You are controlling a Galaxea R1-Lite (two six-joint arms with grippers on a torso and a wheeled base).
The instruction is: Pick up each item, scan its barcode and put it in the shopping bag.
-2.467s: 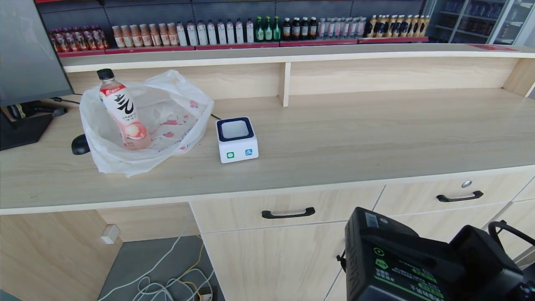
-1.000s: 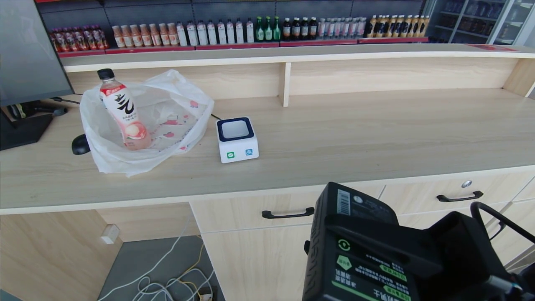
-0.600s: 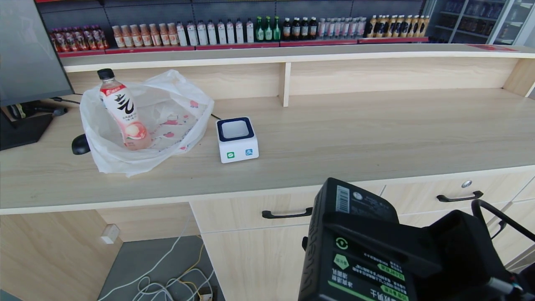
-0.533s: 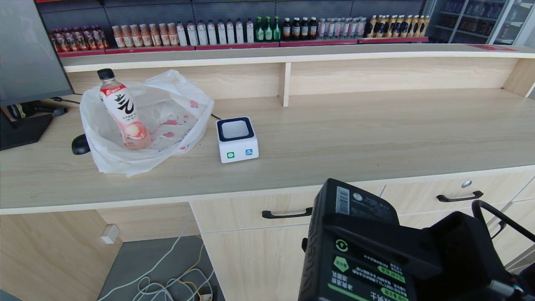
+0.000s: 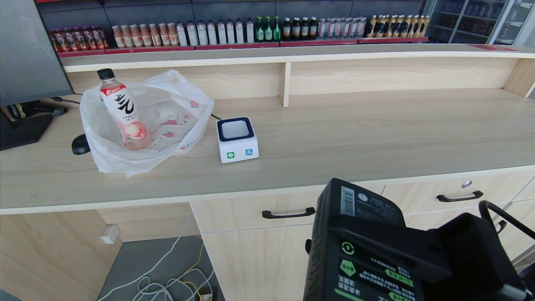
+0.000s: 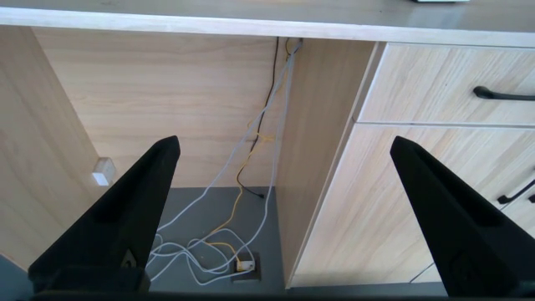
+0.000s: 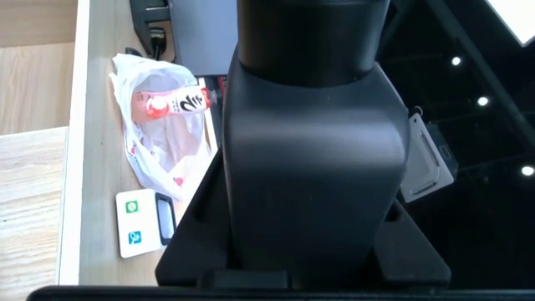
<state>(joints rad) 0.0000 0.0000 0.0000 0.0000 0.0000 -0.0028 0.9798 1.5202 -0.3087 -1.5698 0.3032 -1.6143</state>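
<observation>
Left gripper [image 6: 284,140] is held higher than the counter [image 5: 334,138] top, in front of its edge, facing the cabinet front beneath it. Its two black fingers [image 6: 117,234] are spread wide apart with nothing between them. Right arm [image 5: 376,251] is tucked in close, higher than the counter top and just off its front edge, toward the right end. Its gripper holds a chunky black item with a printed label and barcode, and a black cable [image 5: 499,211] loops out beside it. The right wrist is turned so its camera looks sideways across the counter top past that item.
</observation>
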